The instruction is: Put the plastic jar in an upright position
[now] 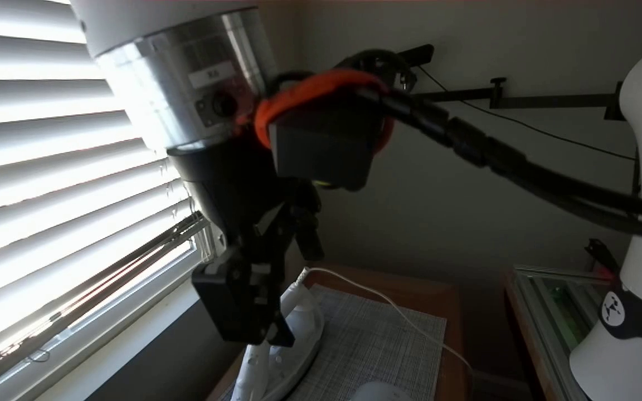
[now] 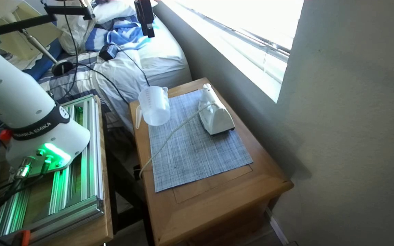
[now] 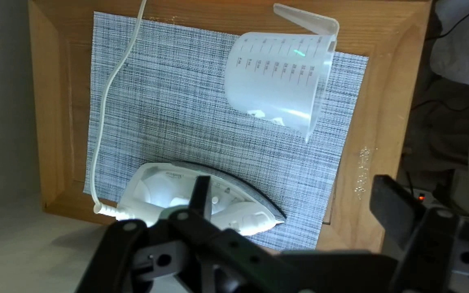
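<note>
Jar (image 3: 275,81), translucent: lying on its side on mat (image 3: 185,101), near the corner of the bench (image 2: 197,212) nearest bed (image 2: 166,65) and robot base (image 2: 74,136); mouth toward bed.
Iron (image 2: 214,118), white: same mat, by the edge opposite robot base; cord (image 3: 103,108) attached.
Hand (image 3: 295,197): spread, raised, well apart from jar.

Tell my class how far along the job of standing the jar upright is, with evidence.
Done: nothing visible; the jar lies on its side, mostly on the mat. In hand: nothing; the gripper is open, apart from the jar. Left: the whole job, likely gripping the jar, turning it up and releasing it, as its mouth faces sideways.
</note>
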Available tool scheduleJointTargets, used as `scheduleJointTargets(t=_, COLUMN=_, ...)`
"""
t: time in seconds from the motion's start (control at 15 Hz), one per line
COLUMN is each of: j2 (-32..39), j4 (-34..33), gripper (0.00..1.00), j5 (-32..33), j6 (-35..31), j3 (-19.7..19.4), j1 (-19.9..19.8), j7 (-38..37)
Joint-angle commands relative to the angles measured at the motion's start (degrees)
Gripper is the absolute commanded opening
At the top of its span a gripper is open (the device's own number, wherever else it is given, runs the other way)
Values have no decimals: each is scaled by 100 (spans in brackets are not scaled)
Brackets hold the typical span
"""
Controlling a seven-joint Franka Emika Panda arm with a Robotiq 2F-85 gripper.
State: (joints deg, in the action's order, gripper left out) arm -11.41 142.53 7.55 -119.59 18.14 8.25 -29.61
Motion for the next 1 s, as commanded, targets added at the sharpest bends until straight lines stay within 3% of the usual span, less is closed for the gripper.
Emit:
scheduleJointTargets(t=0.0, j2=8, j4=-8, gripper=100, j5=10, j6=16, j3=-83, j1=78, j7=-16)
scheduleJointTargets(t=0.2, j2=7, j4=-9, gripper=100, j5=1, j6=15, j3=-85, j1=78, j7=-22)
scheduleJointTargets(t=0.27, j2=111, j4=72, gripper=100, j5=175, j6=-33, j3=-48, j1=-1, j7=-437)
scheduleJointTargets(t=0.47, j2=257, j4=397, gripper=100, j5=46, j6=-295, j3=-116, j1=3, j7=-664)
scheduleJointTargets(t=0.93, j2=793, j4=1128, gripper=100, j5=-106, j6=-1641, j3=-308, j1=48, j7=-792)
